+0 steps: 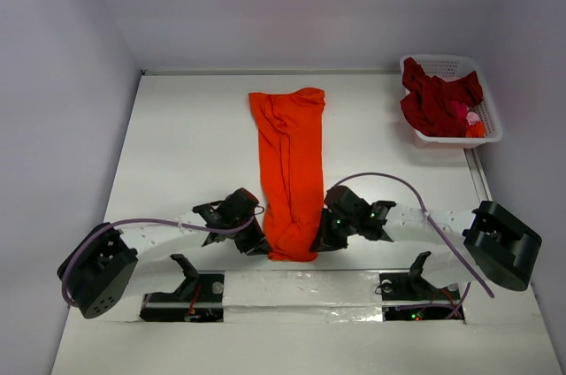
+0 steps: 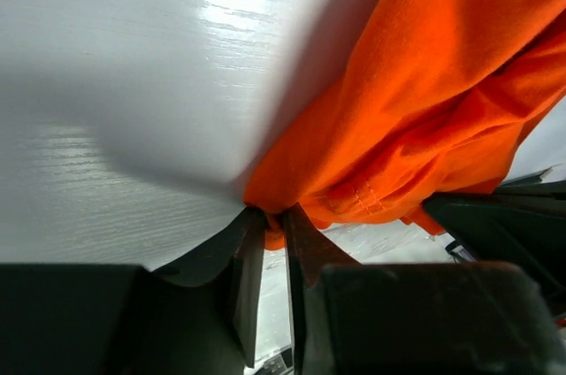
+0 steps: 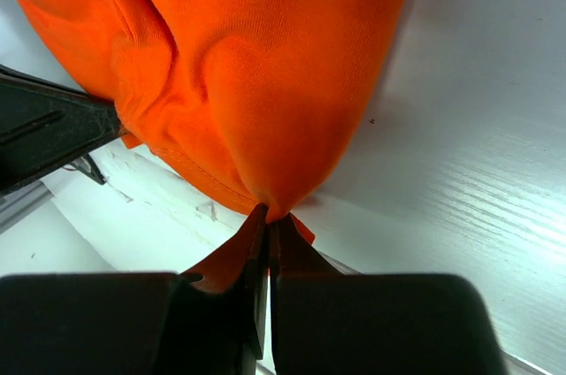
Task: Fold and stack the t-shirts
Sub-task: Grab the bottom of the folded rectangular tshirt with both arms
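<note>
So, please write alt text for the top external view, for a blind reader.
An orange t-shirt, folded into a long strip, lies on the white table, the left claw and right claw each gripping a near corner. A white basket of dark red shirts stands at the far right.

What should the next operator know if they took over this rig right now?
Left end effector: shut on the orange t-shirt, near left corner.
Right end effector: shut on its near right corner.
The shirt lies as a long narrow strip down the table; dark red t-shirts sit heaped in the white basket, far right.
Done: lengthwise fold, it seems. Left: fold it crosswise, then fold and stack the rest.
</note>
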Controlling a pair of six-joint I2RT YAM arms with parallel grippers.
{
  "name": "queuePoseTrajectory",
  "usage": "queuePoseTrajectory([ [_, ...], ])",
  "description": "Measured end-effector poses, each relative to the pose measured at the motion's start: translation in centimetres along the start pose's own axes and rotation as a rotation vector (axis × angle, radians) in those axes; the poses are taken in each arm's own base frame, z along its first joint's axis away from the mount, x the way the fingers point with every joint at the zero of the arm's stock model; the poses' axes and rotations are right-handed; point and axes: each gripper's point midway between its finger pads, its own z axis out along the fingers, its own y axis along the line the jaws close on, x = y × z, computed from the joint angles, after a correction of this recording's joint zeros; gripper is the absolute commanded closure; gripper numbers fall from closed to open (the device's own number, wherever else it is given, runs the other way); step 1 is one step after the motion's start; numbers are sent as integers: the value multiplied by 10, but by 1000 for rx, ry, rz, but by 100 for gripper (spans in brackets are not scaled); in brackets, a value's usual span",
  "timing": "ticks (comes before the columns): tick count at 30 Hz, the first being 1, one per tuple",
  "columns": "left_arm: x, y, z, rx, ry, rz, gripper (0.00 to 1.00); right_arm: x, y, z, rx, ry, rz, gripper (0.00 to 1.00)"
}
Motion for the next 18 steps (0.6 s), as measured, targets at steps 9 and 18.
queuePoseTrajectory([
  [9,-1,-3,-1,-12,4,9,100,-1,2,0,-3,-1,-1,100],
  [18,-3,-19,-11,0,-2,19,100,-3,3,-3,17,-5,-11,100],
])
